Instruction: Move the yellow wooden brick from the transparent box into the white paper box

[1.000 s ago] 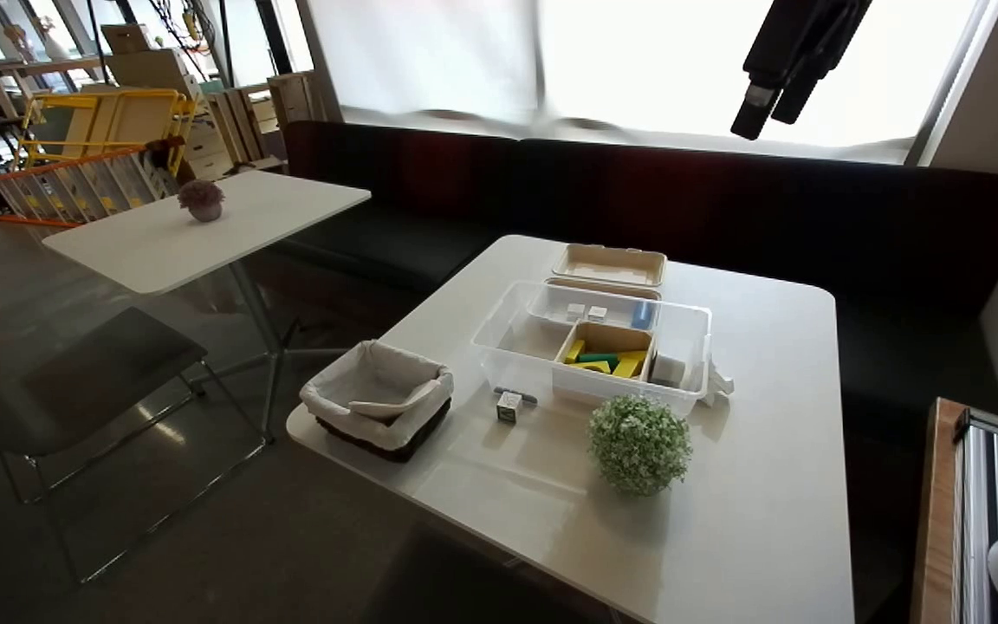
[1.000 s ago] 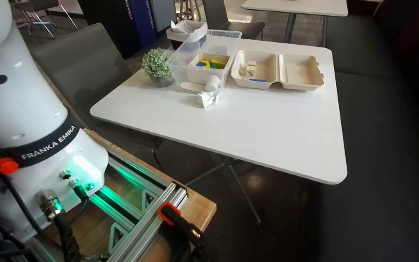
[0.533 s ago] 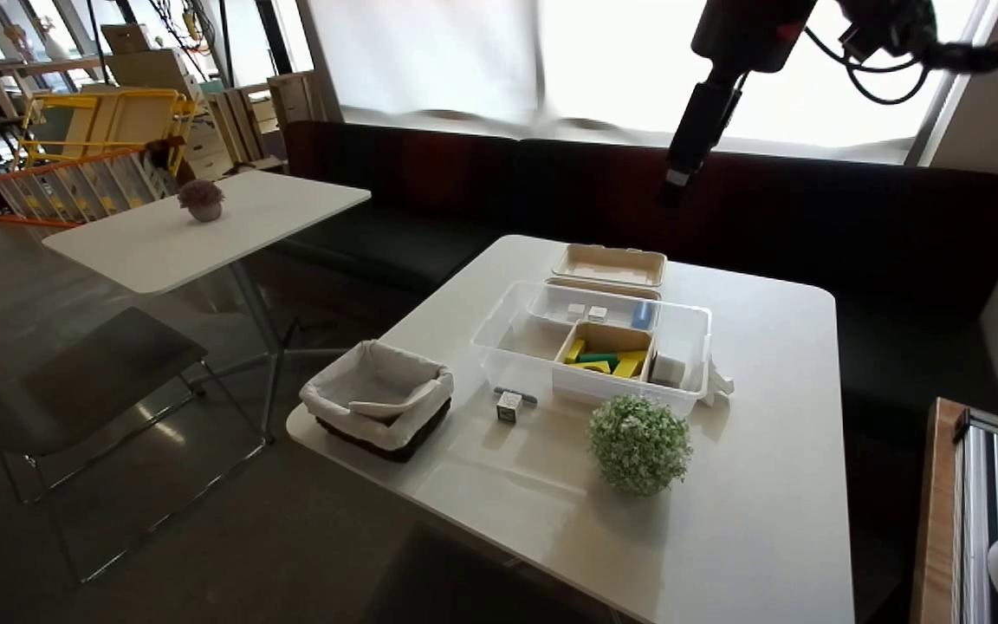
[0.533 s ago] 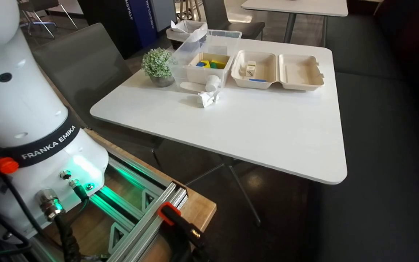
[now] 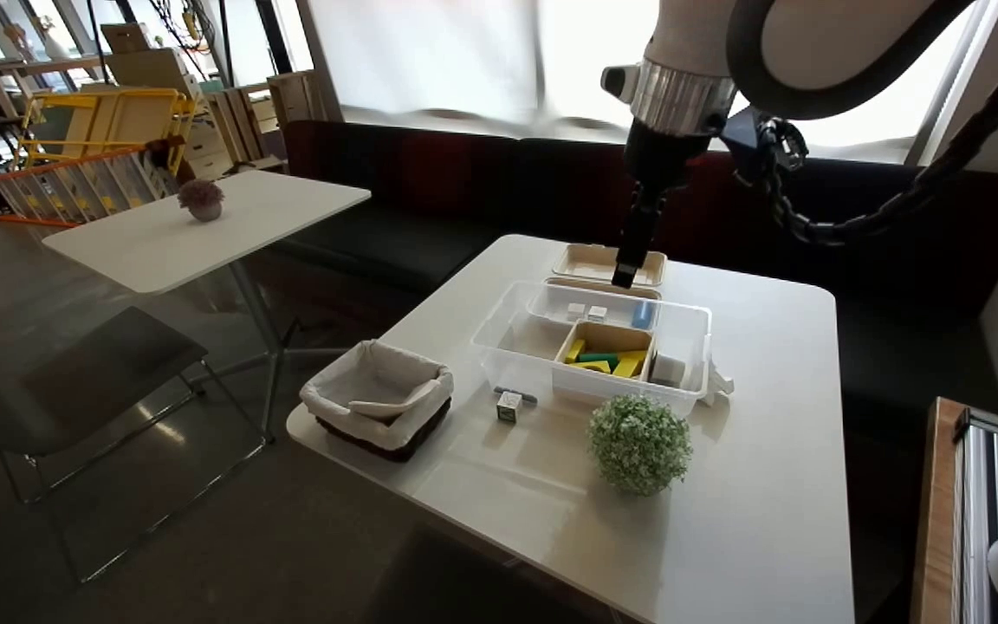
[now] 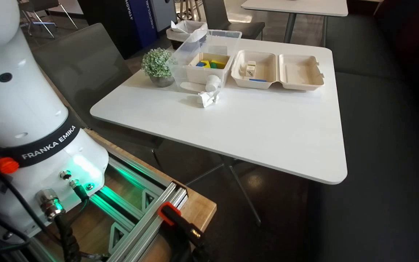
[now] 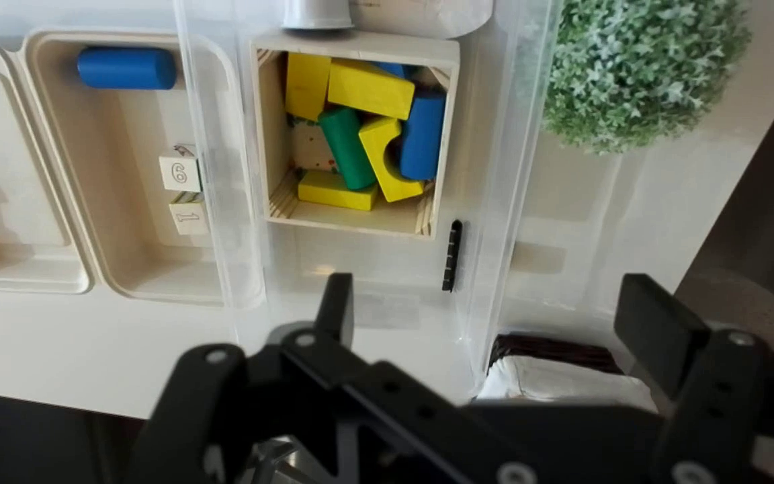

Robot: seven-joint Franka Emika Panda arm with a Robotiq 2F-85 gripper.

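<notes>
The black two-fingered hand [image 7: 492,310] has its fingers spread wide; in an exterior view it reaches down at a slant above the white tabletop [image 5: 767,416]. Four yellow wooden bricks [image 7: 371,89] lie in a square, pale wooden box [image 7: 373,44] that stands inside the clear plastic transparent box [image 5: 521,373]; which of the four is the task's brick cannot be told. In the wrist view, the upper-left oblong brick [image 7: 307,86] has its long axis running up and down; the upper-right oblong brick [image 7: 371,89] slopes gently down to the right. The low oblong brick [image 7: 335,190] lies nearly crosswise, its right end dipping. The notched brick [image 7: 378,161] runs steeply down to the right, its curved cut facing a blue rounded block [image 7: 422,134]. A green cylinder [image 7: 348,148] leans the same way. Just beside the transparent box, the shallow white paper box [image 6: 264,69], hinged and tan inside, holds a blue cylinder [image 7: 127,68] and two numbered cubes [image 7: 179,172].
</notes>
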